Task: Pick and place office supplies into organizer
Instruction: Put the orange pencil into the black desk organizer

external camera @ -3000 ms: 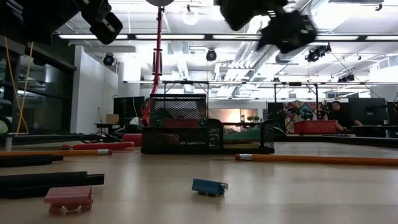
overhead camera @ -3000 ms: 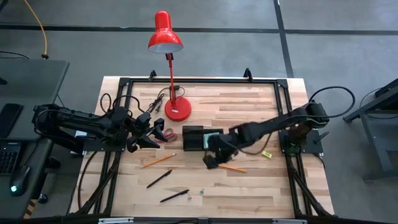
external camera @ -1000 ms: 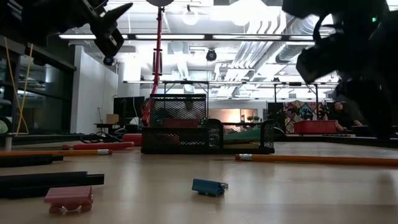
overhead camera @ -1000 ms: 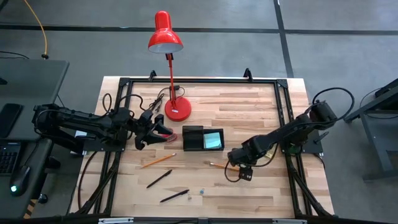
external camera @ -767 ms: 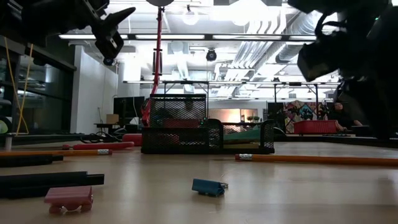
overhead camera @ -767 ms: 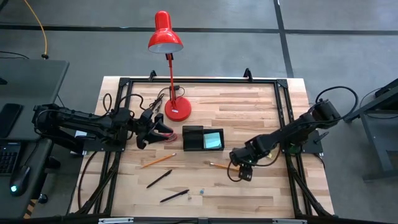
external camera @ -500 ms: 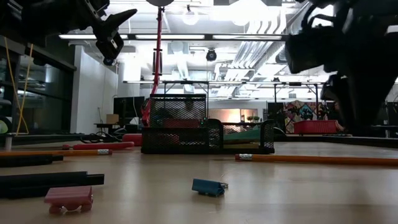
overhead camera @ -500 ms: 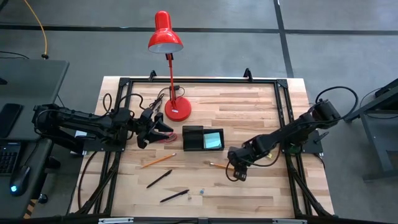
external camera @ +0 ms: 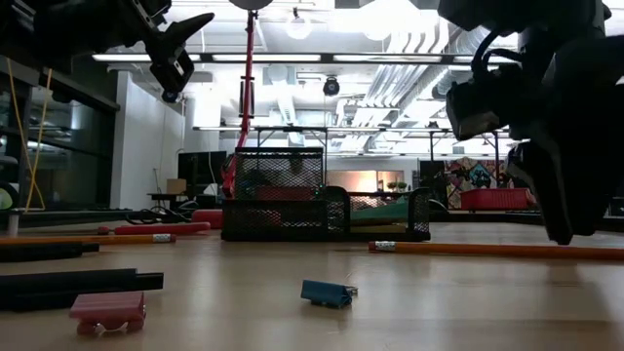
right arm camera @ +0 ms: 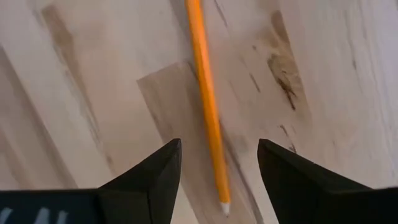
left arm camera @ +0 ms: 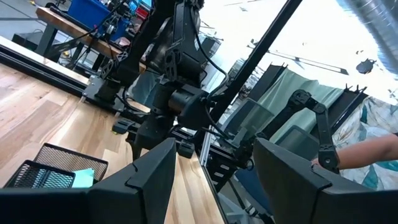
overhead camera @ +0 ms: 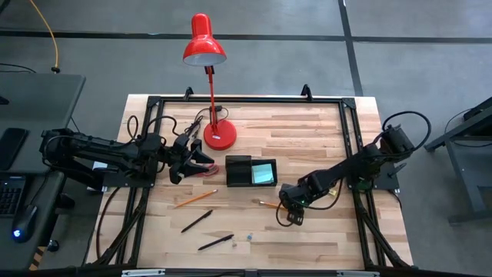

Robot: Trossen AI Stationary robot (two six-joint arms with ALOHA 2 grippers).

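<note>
The right end effector [overhead camera: 290, 211] is low over the wooden surface [overhead camera: 307, 131], in front of the organizer's right end, with its fingers [right arm camera: 155, 174] spread and an orange pencil [right arm camera: 207, 112] lying flat on the wood between them. In the right wrist view the pencil runs straight down the gap with its sharpened tip towards the camera, and neither finger touches it. From above, this pencil [overhead camera: 270, 205] shows as a short orange stretch poking out to the left of the end effector.

The left end effector [overhead camera: 201, 160] hangs above the red-handled scissors [overhead camera: 206, 171], just left of the organizer [overhead camera: 250, 171], its fingers [left arm camera: 149, 180] wide apart and holding nothing.

The organizer is a black mesh tray sitting near the middle of the surface, in front of the red desk lamp [overhead camera: 220, 135]. A teal sticky-note pad [overhead camera: 264, 173] lies in its right compartment (the left one looks dark, contents unclear).

Still loose on the surface are the second orange pencil [overhead camera: 194, 198], lying at a slant left of the organizer, and two black pens [overhead camera: 197, 221] [overhead camera: 215, 242] nearer the front edge. A small blue clip-like piece [external camera: 327, 292] and a pink eraser-like block [external camera: 107, 310] lie closest to the low camera.
</note>
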